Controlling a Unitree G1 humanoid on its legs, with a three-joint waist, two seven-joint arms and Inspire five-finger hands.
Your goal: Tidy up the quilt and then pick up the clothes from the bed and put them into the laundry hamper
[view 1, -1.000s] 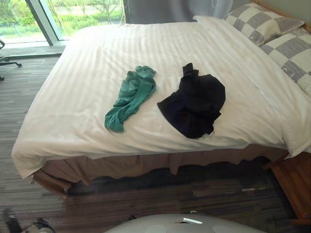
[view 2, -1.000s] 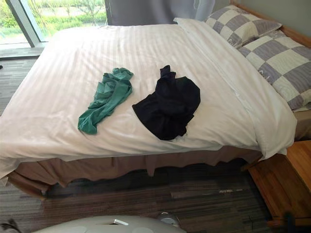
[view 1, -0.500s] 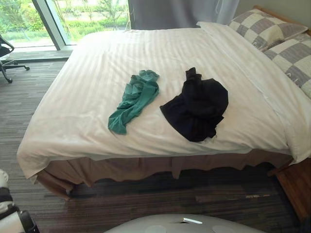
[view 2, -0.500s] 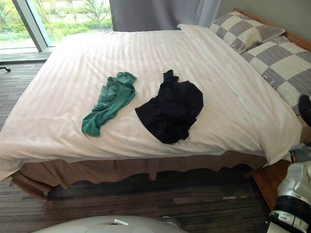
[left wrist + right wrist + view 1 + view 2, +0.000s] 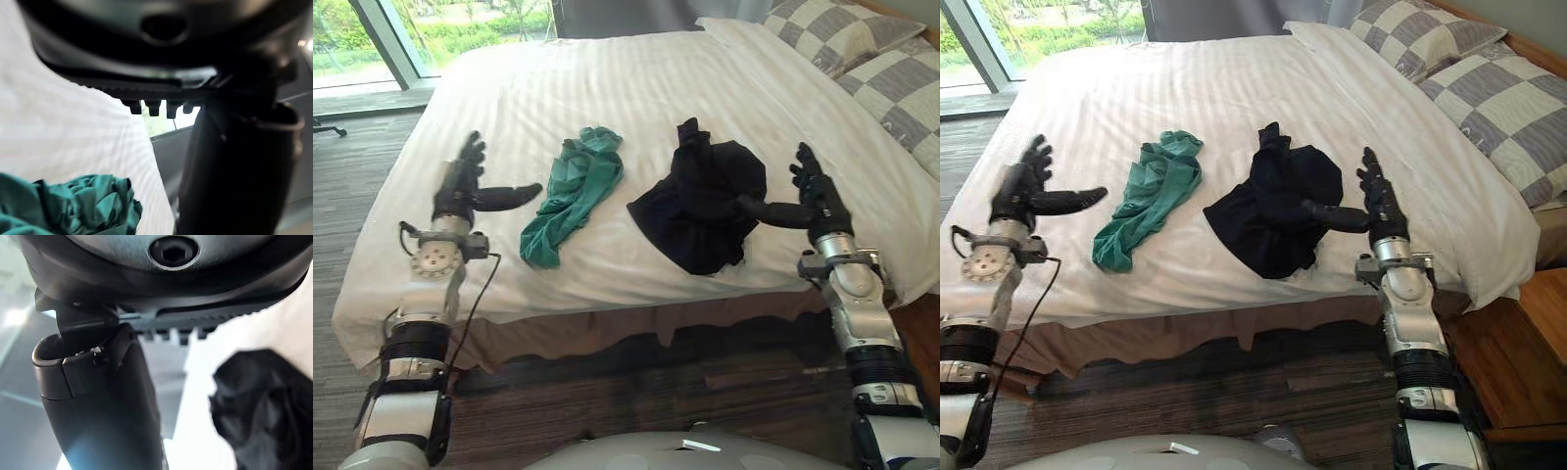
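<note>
A white striped quilt (image 5: 607,88) lies spread smooth over the bed. On it rest a crumpled green garment (image 5: 573,193) and, to its right, a bunched black garment (image 5: 705,206). My left hand (image 5: 462,186) hovers open above the quilt, left of the green garment (image 5: 73,205), thumb pointing toward it. My right hand (image 5: 1376,204) is raised open just right of the black garment (image 5: 264,401), thumb reaching over its edge. Neither hand holds anything.
Two grey-and-white checked pillows (image 5: 1489,88) lie at the head of the bed on the right. A wooden bedside unit (image 5: 1508,362) stands at the lower right. A large window (image 5: 401,29) is beyond the bed's far left. Dark carpet (image 5: 607,392) runs along the near bedside.
Both arms have risen into view, hands open over the quilt on either side of the garments. The camera has shifted slightly; the garments have not moved.
</note>
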